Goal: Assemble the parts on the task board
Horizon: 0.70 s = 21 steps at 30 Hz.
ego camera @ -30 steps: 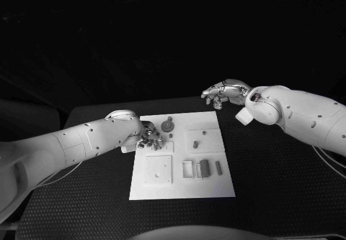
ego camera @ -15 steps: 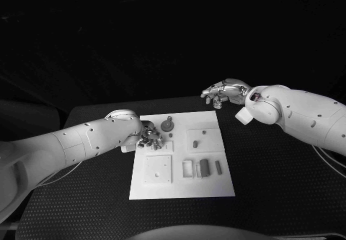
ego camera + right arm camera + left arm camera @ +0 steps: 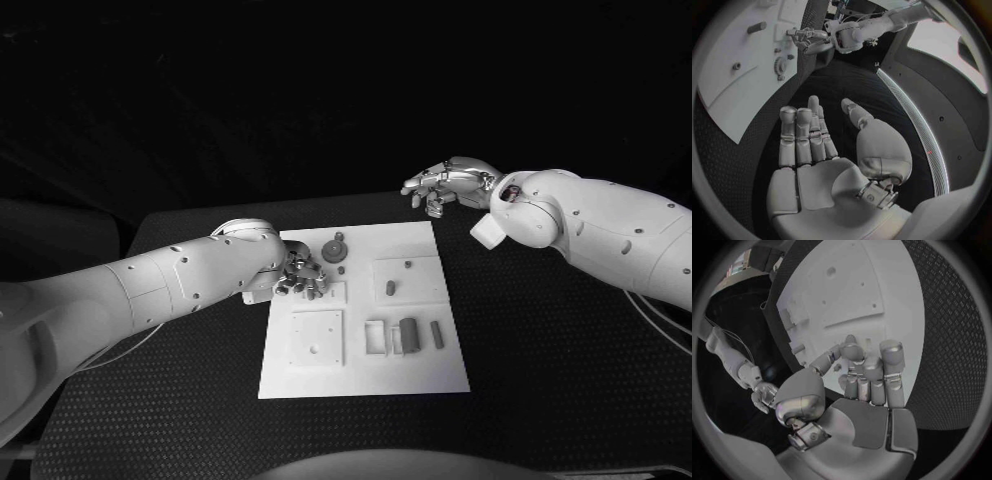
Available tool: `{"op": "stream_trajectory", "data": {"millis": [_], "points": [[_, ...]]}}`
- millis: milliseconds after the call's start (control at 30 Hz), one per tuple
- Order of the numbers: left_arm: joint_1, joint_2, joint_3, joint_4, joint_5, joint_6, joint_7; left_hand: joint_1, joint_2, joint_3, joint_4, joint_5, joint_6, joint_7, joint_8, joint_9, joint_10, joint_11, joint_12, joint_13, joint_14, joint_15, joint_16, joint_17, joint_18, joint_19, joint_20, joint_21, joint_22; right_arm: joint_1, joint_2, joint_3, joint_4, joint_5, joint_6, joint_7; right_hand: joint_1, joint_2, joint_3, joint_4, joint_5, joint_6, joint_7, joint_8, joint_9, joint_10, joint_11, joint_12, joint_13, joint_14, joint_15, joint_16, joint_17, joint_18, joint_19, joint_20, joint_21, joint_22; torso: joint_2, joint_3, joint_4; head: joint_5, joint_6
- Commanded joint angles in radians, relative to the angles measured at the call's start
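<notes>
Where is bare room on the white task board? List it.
Free: the white task board's strip nearest the robot, below the square plate and the grey bars. Crowded: the far left corner, where the left hand sits beside the round grey part.

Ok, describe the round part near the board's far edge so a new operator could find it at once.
Start at the white task board in the middle of the black table, and go to its far edge, the end toward the hands. The round part sits there, just beside the left hand. It is the one dark disc; the other parts are slim bars and pegs.
</notes>
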Motion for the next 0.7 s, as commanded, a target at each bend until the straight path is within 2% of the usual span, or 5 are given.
{"op": "stream_trajectory", "data": {"millis": [33, 700], "points": [[-0.005, 0.004, -0.001, 0.003, -0.024, 0.008, 0.003, 0.071, 0.072, 0.005, 0.001, -0.002, 0.006, 0.0, 0.003, 0.001, -0.008, -0.003, 0.004, -0.002, -0.017, -0.026, 0.005, -0.002, 0.038, -0.004, -0.002, -0.001, 0.016, 0.0, 0.002, 0.001, 0.0, -0.005, 0.018, 0.006, -0.012, -0.001, 0.004, 0.0, 0.004, 0.0, 0.005, 0.0, 0.001, -0.005, -0.004, 0.005, -0.002, -0.003, -0.005, 0.003, -0.002, 0.047, -0.001, -0.004, -0.006, 0.01, 0.0, 0.0002, -0.0002, 0.0, -0.001], [-0.013, 0.005, -0.001, 0.026, -0.054, -0.022, -0.005, 0.07, 0.072, 0.002, 0.003, -0.009, 0.005, 0.0, 0.002, 0.003, -0.008, -0.003, 0.004, -0.004, -0.017, -0.026, 0.003, -0.005, 0.039, -0.002, -0.002, 0.0, 0.015, 0.0, 0.002, 0.001, 0.0, -0.005, 0.018, 0.006, -0.013, -0.001, 0.004, 0.0, 0.004, 0.0, 0.005, 0.0, 0.001, -0.005, -0.004, 0.005, -0.002, -0.003, -0.005, 0.003, -0.002, 0.047, -0.001, -0.004, -0.006, 0.01, 0.0, 0.0009, -0.0005, -0.001, -0.003]]}}
